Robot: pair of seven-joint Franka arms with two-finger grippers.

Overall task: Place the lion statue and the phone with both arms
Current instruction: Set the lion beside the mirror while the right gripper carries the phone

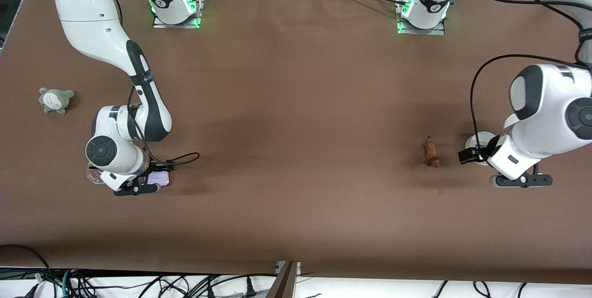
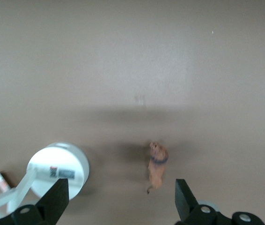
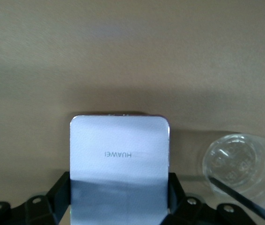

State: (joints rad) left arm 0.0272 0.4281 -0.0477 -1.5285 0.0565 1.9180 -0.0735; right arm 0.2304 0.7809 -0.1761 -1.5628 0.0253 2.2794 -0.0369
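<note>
The lion statue [image 1: 431, 152], small and orange-brown with a dark band, lies on the table toward the left arm's end; it also shows in the left wrist view [image 2: 158, 165]. My left gripper [image 1: 481, 157] hangs open and empty above the table between the lion and a white round stand; the lion lies a little ahead of its fingertips [image 2: 121, 201]. The phone [image 1: 158, 177], a pale lavender slab marked HUAWEI [image 3: 119, 164], is at the right arm's end. My right gripper [image 1: 153, 175] is shut on the phone's long edges [image 3: 119, 206], low at the table.
The white round stand [image 1: 480, 142] sits beside the lion, under the left arm [image 2: 60, 168]. A clear cup [image 1: 95, 175] stands beside the phone [image 3: 238, 164]. A grey-green plush [image 1: 55, 100] lies farther from the front camera at the right arm's end.
</note>
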